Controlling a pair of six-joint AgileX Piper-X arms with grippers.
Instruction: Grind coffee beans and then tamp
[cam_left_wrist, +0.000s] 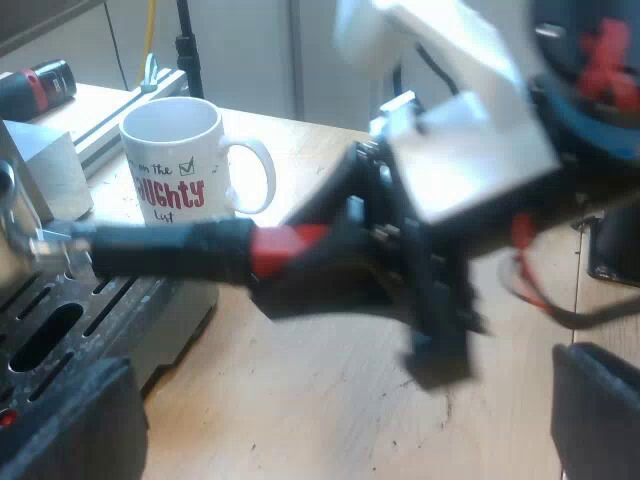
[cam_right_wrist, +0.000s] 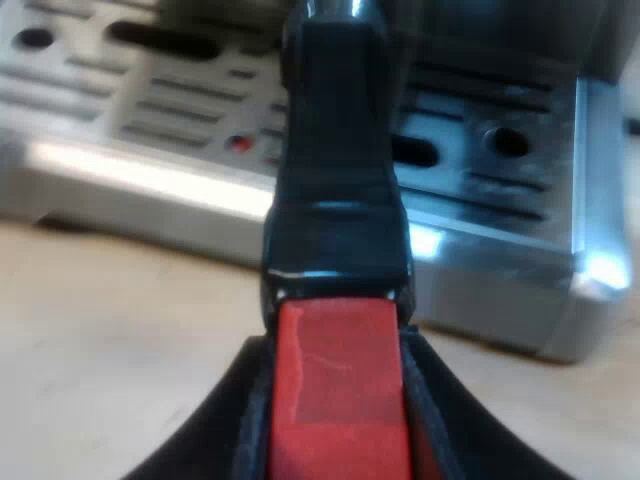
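The holder's dark handle (cam_left_wrist: 160, 245) juts out level from the espresso machine's front, above the drip tray (cam_left_wrist: 60, 320). My right gripper (cam_left_wrist: 345, 250) grips its red end (cam_left_wrist: 290, 245). In the right wrist view the red end (cam_right_wrist: 340, 390) sits tight between my right gripper's (cam_right_wrist: 335, 410) fingers (cam_right_wrist: 240, 430), with the black handle (cam_right_wrist: 335, 200) running toward the machine (cam_right_wrist: 500, 250). My left gripper (cam_left_wrist: 335, 415) hangs over the wooden table a little short of the handle, its fingers (cam_left_wrist: 70, 415) wide apart with nothing between them.
A white mug (cam_left_wrist: 185, 160) with red lettering stands on the table just beyond the handle, beside the machine. A black-and-red object (cam_left_wrist: 35, 85) lies farther off. A dark blue round thing with a red part (cam_left_wrist: 600, 70) is part of the right arm.
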